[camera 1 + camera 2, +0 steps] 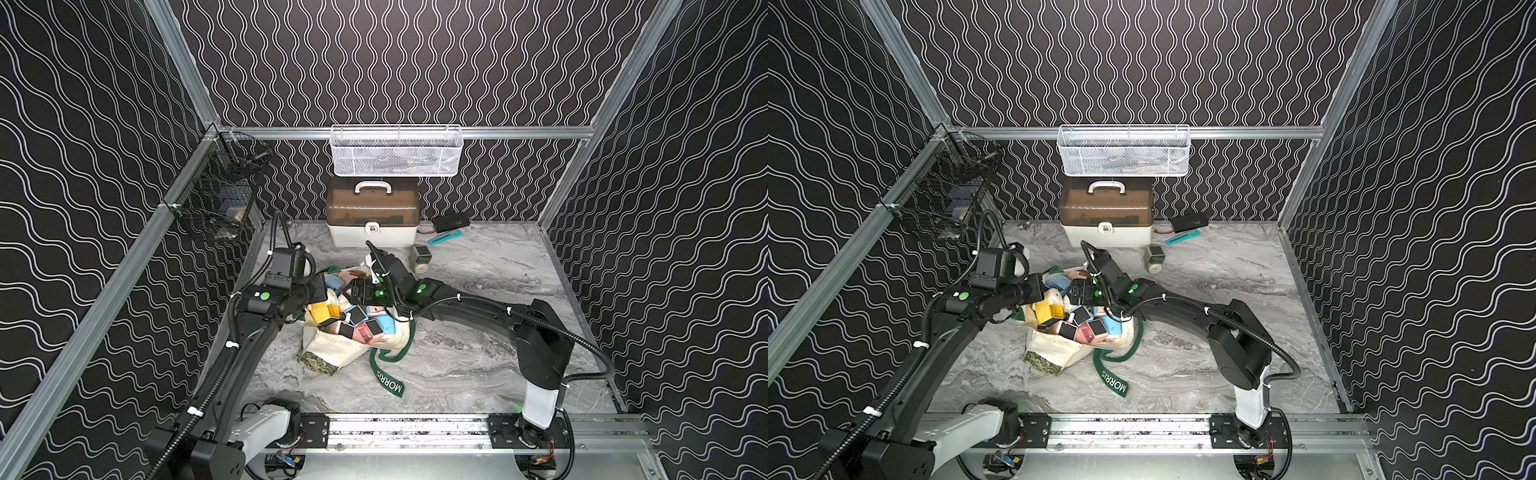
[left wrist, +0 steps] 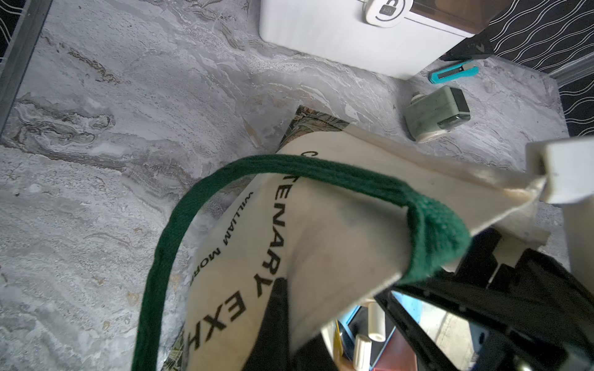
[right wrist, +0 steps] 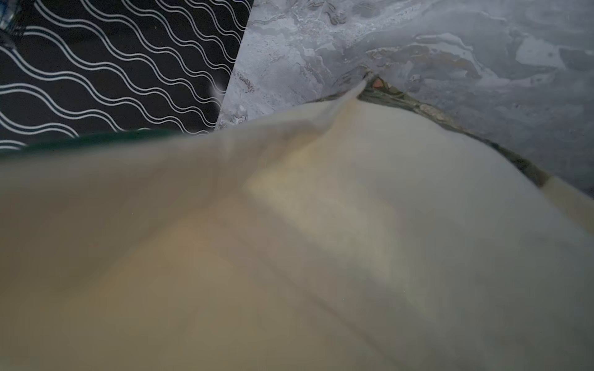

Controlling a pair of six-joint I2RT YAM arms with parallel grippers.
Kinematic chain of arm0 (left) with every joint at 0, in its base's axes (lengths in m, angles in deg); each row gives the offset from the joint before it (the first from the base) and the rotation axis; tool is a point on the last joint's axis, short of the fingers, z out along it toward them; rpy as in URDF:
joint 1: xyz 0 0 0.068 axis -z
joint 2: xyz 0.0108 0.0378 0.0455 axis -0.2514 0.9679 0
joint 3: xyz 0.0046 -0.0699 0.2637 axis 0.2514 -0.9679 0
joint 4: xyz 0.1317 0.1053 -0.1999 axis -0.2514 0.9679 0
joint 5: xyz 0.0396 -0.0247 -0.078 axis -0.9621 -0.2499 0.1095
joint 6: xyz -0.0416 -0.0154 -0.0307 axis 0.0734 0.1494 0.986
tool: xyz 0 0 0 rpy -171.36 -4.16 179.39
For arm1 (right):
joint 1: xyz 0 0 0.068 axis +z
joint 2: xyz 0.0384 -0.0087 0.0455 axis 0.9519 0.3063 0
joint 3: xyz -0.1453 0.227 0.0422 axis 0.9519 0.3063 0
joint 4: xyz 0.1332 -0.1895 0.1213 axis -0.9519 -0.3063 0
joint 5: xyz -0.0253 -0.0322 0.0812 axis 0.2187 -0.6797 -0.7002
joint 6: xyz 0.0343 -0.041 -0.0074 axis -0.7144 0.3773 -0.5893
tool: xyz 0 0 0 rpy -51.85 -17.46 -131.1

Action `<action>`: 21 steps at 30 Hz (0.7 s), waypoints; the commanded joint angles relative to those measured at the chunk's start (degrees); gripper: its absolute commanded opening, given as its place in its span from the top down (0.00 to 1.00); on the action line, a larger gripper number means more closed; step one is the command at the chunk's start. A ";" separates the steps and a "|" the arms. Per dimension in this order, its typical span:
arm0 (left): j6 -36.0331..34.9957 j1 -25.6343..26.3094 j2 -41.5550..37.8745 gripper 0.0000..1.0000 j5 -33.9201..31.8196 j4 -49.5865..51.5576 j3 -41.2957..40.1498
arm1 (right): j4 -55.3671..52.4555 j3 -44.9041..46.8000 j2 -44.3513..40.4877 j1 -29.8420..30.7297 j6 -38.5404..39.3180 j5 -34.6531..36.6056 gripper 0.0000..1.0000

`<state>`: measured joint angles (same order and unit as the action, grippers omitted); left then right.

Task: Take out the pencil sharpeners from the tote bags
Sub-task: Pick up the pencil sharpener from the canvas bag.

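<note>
The cream tote bag [image 1: 332,351] [image 1: 1054,347] lies open in the middle of the table, its green "MORRIS" strap [image 1: 388,382] trailing toward the front. Several pencil sharpeners fill its mouth, among them a yellow one [image 1: 322,311], a pink one [image 1: 363,332] and a light blue one [image 1: 384,326]. A pale green sharpener [image 1: 420,259] [image 2: 434,114] lies alone on the table behind the bag. My left gripper [image 1: 326,291] is shut on the bag's rim, with a black finger [image 2: 276,308] pressed on the canvas [image 2: 321,225]. My right gripper [image 1: 358,291] hovers over the bag's mouth. Canvas [image 3: 321,225] fills its wrist view and hides the jaws.
A white-and-brown case [image 1: 372,216] stands at the back wall. A teal stick tool [image 1: 444,237] and a black device [image 1: 451,222] lie to its right. A white mesh basket [image 1: 395,151] hangs above the case, and black wire baskets [image 1: 216,199] hang on the left wall.
</note>
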<state>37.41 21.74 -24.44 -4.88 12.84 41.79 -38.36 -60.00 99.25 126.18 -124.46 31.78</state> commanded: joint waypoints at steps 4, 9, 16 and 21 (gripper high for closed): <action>-0.91 -0.11 -0.23 1.00 1.14 1.98 0.03 | -5.28 -3.89 1.96 -0.07 -8.83 8.21 0.09; -0.89 -0.07 -0.14 1.00 1.23 2.04 0.02 | -6.81 -7.27 5.28 -0.08 -6.14 6.57 0.12; -1.03 -0.12 -0.14 1.00 1.28 1.97 0.05 | -6.65 -7.77 7.13 -0.18 1.09 0.55 0.16; -1.04 -0.06 -0.12 1.00 1.32 2.11 0.10 | -3.73 -4.99 5.22 -0.15 7.81 -2.35 0.25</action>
<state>37.41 21.70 -24.44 -4.46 12.97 41.79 -41.74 -66.42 105.48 126.08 -122.30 30.93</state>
